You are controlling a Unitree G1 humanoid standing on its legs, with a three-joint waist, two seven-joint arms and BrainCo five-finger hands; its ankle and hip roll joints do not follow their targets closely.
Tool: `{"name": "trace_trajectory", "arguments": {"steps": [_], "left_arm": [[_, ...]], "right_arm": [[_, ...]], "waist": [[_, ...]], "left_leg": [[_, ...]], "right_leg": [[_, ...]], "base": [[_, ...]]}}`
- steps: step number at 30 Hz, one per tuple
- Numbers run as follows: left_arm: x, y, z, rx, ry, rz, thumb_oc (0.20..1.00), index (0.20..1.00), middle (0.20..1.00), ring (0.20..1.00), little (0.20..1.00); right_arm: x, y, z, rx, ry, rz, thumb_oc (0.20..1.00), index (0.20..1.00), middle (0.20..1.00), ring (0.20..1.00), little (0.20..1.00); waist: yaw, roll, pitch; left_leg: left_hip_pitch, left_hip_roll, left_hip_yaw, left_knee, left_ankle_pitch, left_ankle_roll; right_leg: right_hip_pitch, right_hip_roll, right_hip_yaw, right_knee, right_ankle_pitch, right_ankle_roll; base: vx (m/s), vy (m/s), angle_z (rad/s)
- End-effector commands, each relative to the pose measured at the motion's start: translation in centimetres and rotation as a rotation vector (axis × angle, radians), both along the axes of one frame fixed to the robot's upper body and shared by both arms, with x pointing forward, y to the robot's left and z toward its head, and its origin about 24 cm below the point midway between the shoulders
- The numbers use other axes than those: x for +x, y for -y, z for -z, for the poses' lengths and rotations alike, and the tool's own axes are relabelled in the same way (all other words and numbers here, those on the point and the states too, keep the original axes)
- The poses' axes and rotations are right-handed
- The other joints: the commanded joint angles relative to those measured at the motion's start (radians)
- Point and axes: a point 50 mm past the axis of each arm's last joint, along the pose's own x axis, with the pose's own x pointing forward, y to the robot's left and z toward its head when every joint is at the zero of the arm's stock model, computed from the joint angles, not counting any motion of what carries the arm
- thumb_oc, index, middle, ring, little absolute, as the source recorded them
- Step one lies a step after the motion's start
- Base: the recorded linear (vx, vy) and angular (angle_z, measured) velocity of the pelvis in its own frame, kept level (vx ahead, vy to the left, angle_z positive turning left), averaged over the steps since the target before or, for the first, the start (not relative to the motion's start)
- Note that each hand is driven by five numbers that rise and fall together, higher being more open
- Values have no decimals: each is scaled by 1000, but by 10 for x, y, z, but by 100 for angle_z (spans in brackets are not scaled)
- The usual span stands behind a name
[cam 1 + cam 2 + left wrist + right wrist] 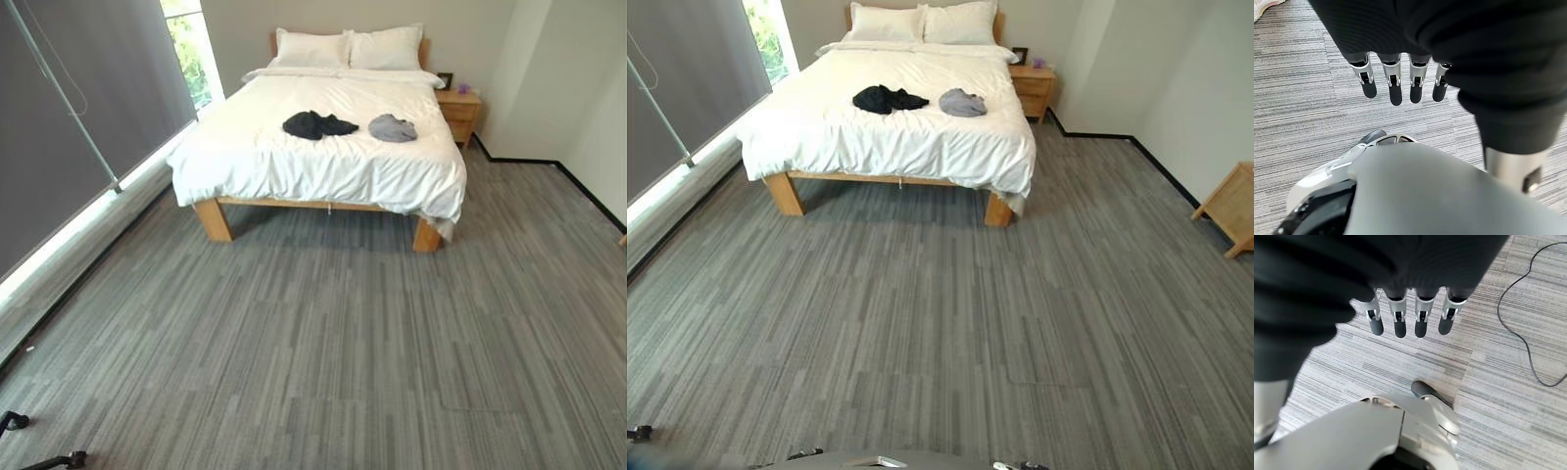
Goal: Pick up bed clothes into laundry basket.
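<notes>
A dark crumpled garment [317,124] and a grey crumpled garment [393,128] lie side by side on the white bed [294,157] at the far end of the room. The dark one is to the left of the grey one, a small gap apart. My left hand [1396,81] hangs over the carpet with straight fingers and holds nothing. My right hand [1410,316] hangs the same way over the carpet, fingers straight and empty. Both hands are far from the bed.
Grey striped carpet [323,343] stretches between me and the bed. A wooden nightstand [458,113] stands right of the bed by the wall. Another wooden piece [1229,211] sits at the right wall. Dark blinds and a window [88,117] line the left side.
</notes>
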Motion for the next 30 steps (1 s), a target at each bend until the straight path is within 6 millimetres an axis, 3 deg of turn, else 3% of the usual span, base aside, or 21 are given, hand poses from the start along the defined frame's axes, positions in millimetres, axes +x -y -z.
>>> {"name": "trace_trajectory", "arguments": {"steps": [1,2,3,5,7,8,9,11,14,17,22,23,30], "left_arm": [[17,18,0,-47,42,27,1000,1000,1000,1000,1000],[15,17,0,-48,41,-1,1000,1000,1000,1000,1000],[18,11,-1,-39,65,-100,1000,1000,1000,1000,1000],[31,8,-4,-38,118,-185,1000,1000,1000,1000,1000],[56,6,-11,-38,208,-192,1000,1000,1000,1000,1000],[56,6,-11,-38,208,-192,1000,1000,1000,1000,1000],[86,4,-23,-38,329,-178,1000,1000,1000,1000,1000],[121,4,-43,-73,498,-159,1000,1000,1000,1000,1000],[165,3,-86,-113,757,-107,1000,1000,1000,1000,1000],[188,3,-131,-182,987,-99,1000,1000,1000,1000,1000],[194,8,-159,-273,1124,-142,1000,1000,1000,1000,1000],[193,8,-171,-287,1177,-133,1000,1000,1000,1000,1000],[192,3,-187,-278,1264,-172,1000,1000,1000,1000,1000]], "right_arm": [[-6,-12,4,37,-52,-27,1000,1000,1000,1000,1000],[-8,-12,4,39,-51,-8,1000,1000,1000,1000,1000],[-8,-6,3,36,-16,166,1000,1000,1000,1000,1000],[5,1,0,34,62,316,1000,1000,1000,1000,1000],[33,7,-7,38,185,344,1000,1000,1000,1000,1000],[33,7,-7,38,185,345,1000,1000,1000,1000,1000],[67,10,-19,52,335,303,1000,1000,1000,1000,1000],[105,17,-44,59,535,256,1000,1000,1000,1000,1000],[139,28,-83,50,762,204,1000,1000,1000,1000,1000],[160,32,-123,57,976,180,1000,1000,1000,1000,1000],[167,27,-146,116,1112,239,1000,1000,1000,1000,1000],[168,19,-160,188,1193,263,1000,1000,1000,1000,1000],[172,10,-179,309,1317,325,1000,1000,1000,1000,1000]], "waist": [[-21,-35,26],[-20,-35,25],[-22,-35,20],[-28,-33,15],[-37,-29,12],[-37,-29,12],[-46,-24,12],[-54,-18,14],[-59,-11,20],[-59,-6,24],[-56,-8,29],[-56,-9,38],[-51,-14,55]], "left_leg": [[19,28,-39,-73,72,-83],[19,28,-40,-73,72,-83],[22,27,-39,-73,70,-83],[25,27,-36,-73,69,-85],[30,27,-32,-73,68,-86],[30,27,-32,-73,68,-86],[32,27,-28,-73,68,-86],[33,26,-24,-73,69,-86],[31,22,-26,-73,71,-85],[29,20,-30,-73,70,-81],[23,19,-38,-73,71,-78],[26,18,-41,-73,66,-77],[11,-2,-38,-61,53,-62]], "right_leg": [[95,-111,-53,-138,106,128],[96,-111,-56,-138,106,128],[97,-111,-57,-138,105,128],[98,-111,-55,-138,104,129],[98,-110,-49,-138,105,130],[99,-110,-49,-138,105,130],[96,-110,-41,-138,108,132],[93,-112,-36,-138,112,135],[92,-116,-39,-138,115,138],[94,-121,-45,-138,117,142],[92,-123,-47,-138,118,140],[95,-123,-46,-138,114,141],[82,-141,-36,-136,119,148]], "base": [[0,0,0],[0,0,0],[33,5,1],[36,12,2],[0,0,0],[0,0,0],[-11,21,-4],[-12,28,-6],[-7,15,-3],[0,0,0],[0,0,0],[0,0,0],[23,42,-3]]}}
